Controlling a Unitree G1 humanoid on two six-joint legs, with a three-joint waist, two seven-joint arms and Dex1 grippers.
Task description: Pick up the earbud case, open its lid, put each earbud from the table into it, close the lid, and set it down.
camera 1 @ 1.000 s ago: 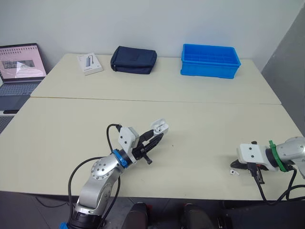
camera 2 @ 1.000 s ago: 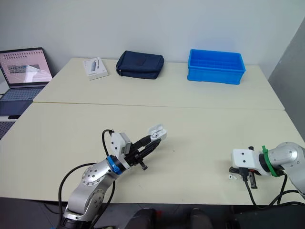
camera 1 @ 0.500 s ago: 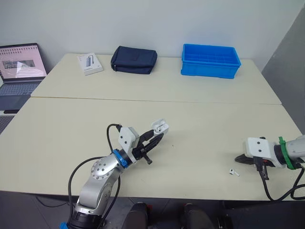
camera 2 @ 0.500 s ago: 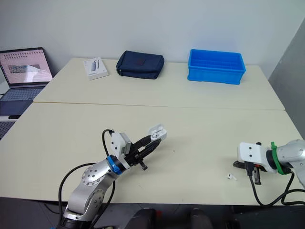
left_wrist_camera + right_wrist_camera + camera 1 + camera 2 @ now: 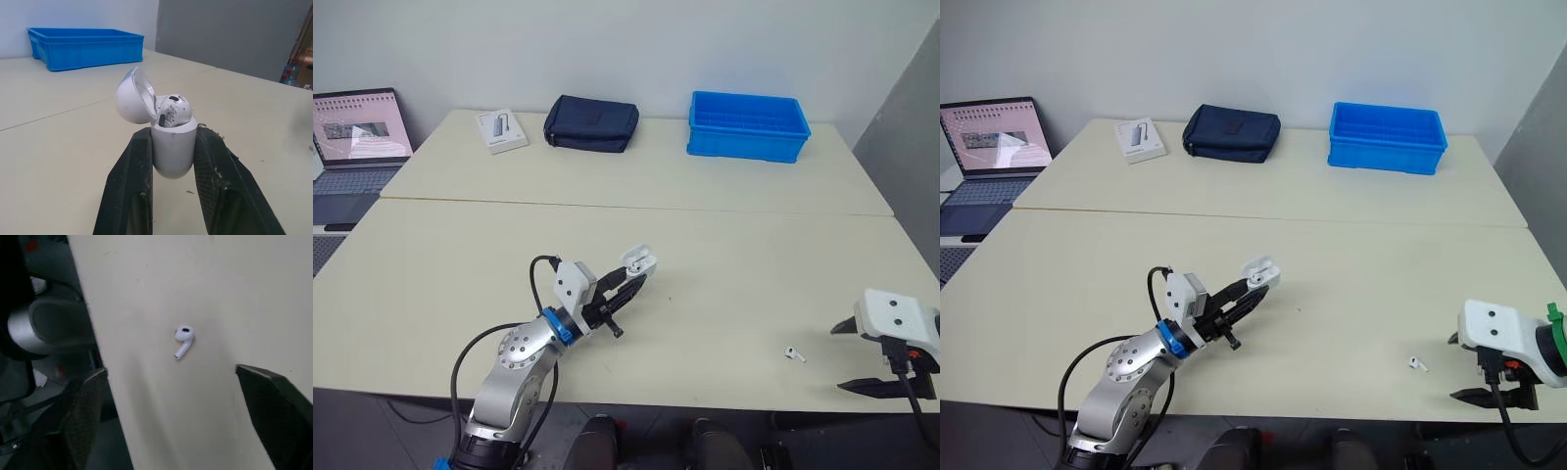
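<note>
Left pincer clenched on the lower body of the small white glossy plastic earbud case, one black finger on either side, the case held above the cream-coloured surface; the case's rounded lid hinged back, open; one white earbud seated in the case's mouth, just past the fingertips; a second small white stemmed earbud lying loose on the surface, well to the right of the left pincer and a little beyond the fingertips of the right pincer, apart from them; right pincer released, fingers spread wide, grasping nothing, near the surface's front edge.
</note>
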